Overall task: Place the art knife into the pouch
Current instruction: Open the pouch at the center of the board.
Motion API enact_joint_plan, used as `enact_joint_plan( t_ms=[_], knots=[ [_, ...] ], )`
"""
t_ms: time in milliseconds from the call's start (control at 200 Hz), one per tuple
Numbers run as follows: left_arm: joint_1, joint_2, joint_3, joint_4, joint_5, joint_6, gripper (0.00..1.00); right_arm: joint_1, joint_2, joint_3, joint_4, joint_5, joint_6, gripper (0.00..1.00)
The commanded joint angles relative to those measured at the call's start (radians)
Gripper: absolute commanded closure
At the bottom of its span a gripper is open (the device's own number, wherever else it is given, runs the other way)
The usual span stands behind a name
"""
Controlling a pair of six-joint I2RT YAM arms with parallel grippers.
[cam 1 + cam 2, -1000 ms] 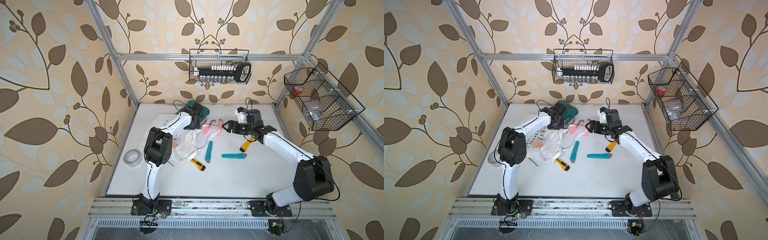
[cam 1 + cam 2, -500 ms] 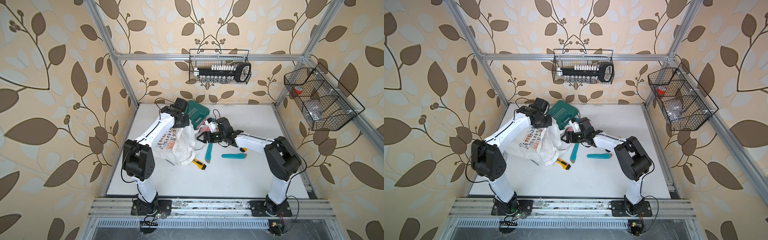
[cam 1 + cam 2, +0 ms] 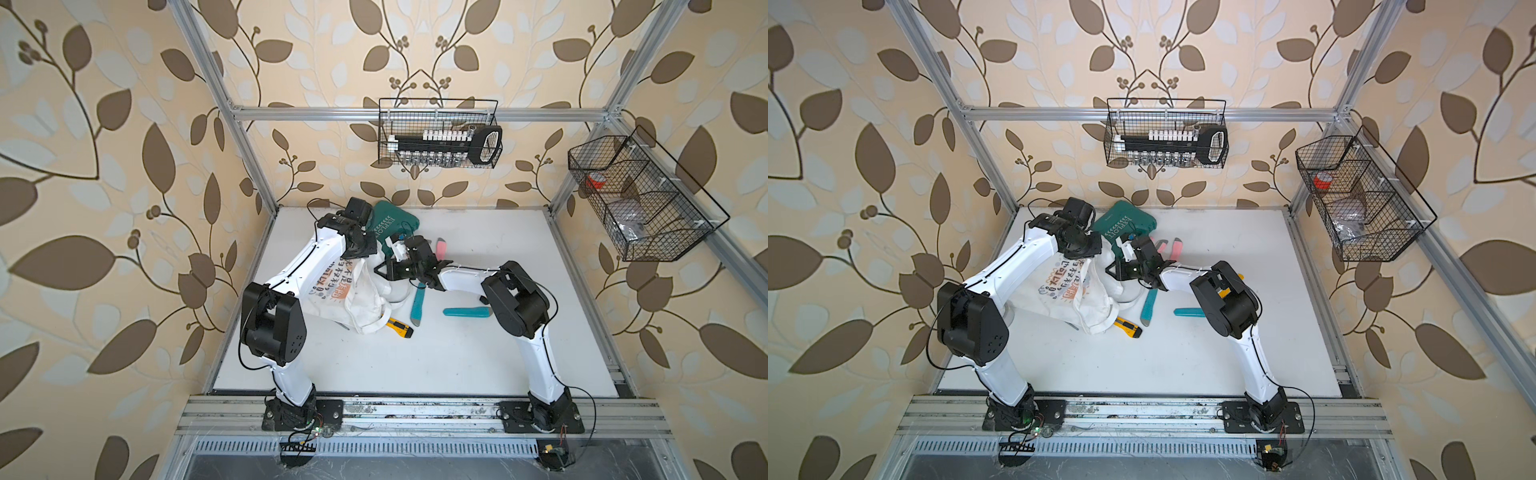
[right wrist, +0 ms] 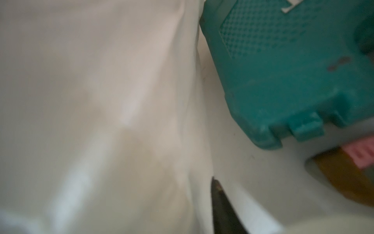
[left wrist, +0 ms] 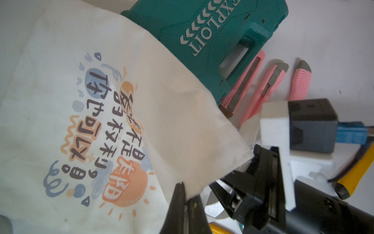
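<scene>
In both top views the pouch [image 3: 332, 286] hangs lifted near the table's [image 3: 415, 365] left edge; art knives [image 3: 417, 306] lie mid-table, none inside; left wrist: left fingers [image 5: 178, 206] clench its rim, likely opening the mouth; right wrist: right fingers [image 4: 222, 206] closing against cloth, catch unclear.

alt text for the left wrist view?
The left hand is shut on the edge of the white pouch, whose colourful print fills much of the view. Beyond it lie a green case and three pink knives; the right hand is close by the gripped edge.
</scene>
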Motion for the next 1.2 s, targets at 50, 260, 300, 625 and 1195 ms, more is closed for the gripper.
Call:
enact_joint_plan(
  t_ms=[50,260,300,625,1195],
  knots=[
    [0.056,-0.109,0.025,-0.057,0.033,0.022,1.0,0.012,-0.08,-0.026,-0.012,0.048,-0.02,1.0],
    [0.17,-0.214,0.077,-0.051,0.014,0.03,1.0,0.023,-0.382,-0.029,-0.435,0.046,-0.075,1.0],
    [0.191,-0.21,0.108,-0.061,0.021,0.028,1.0,0.024,-0.447,-0.024,-0.504,0.035,-0.076,1.0],
    [0.242,0.012,0.369,-0.127,0.108,0.088,0.61,0.03,-0.603,0.204,-0.847,0.028,-0.1,1.0],
    [0.262,-0.092,0.278,-0.089,0.221,0.081,0.07,-0.091,-0.398,0.27,-0.864,0.011,-0.08,1.0]
  ],
)
